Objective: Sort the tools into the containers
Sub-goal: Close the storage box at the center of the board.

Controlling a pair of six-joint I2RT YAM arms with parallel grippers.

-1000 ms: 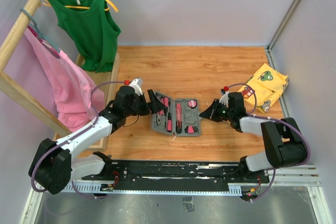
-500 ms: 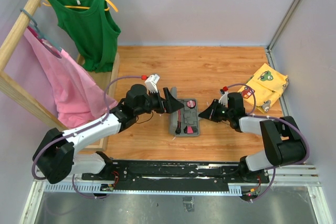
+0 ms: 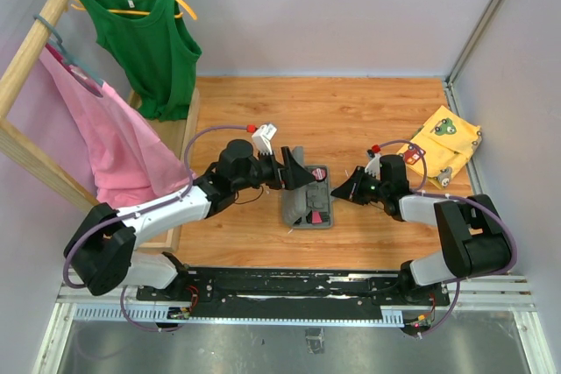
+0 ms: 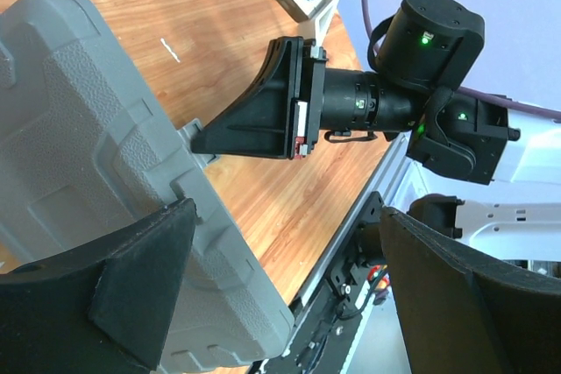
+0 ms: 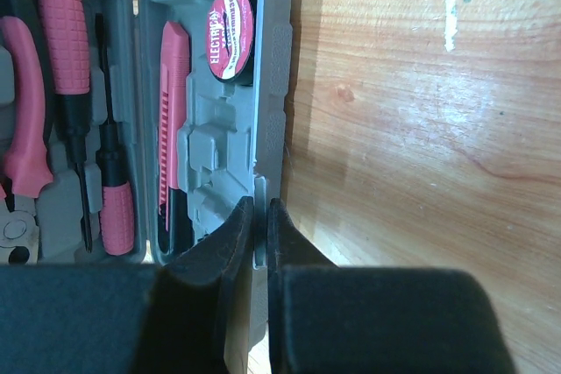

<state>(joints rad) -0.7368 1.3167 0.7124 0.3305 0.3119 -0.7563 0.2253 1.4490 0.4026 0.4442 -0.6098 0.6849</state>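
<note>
While the grey tool case (image 3: 311, 209) sits half open at the middle of the wooden table (image 3: 351, 120), my two claws flank it from 9 and 3 o'clock. My left claw (image 3: 294, 172), on the case's 9 o'clock side, is spread wide and grasps nothing. Its fingers (image 4: 131, 295) stand well apart, and the ribbed outer shell of the lid half (image 4: 79, 146) lies against one of them, as far as the wrist view shows. That half stands tilted up off the table, hinged to the half that lies flat.

My right claw (image 5: 260, 216), at the case's 3 o'clock edge, is clenched, its tips nearly together right at the flat half's outer rim. Whether a sliver of rim is nipped between them I cannot tell.

From my right wrist, the flat half shows a pink cutter (image 5: 173, 111) in a long slot and a round pink-and-white disc (image 5: 230, 32) in the pocket at the end far from my claw. The raised half holds pink-handled pliers (image 5: 22, 129) at its outer side, with two screwdrivers (image 5: 66, 59) between them and the hinge.

A yellow cloth (image 3: 447, 139) lies at the table's 2 o'clock corner, well apart from the case. At 10 o'clock a green vest (image 3: 145, 41) and a pink garment (image 3: 101, 129) hang from a wooden rail (image 3: 44, 32).
</note>
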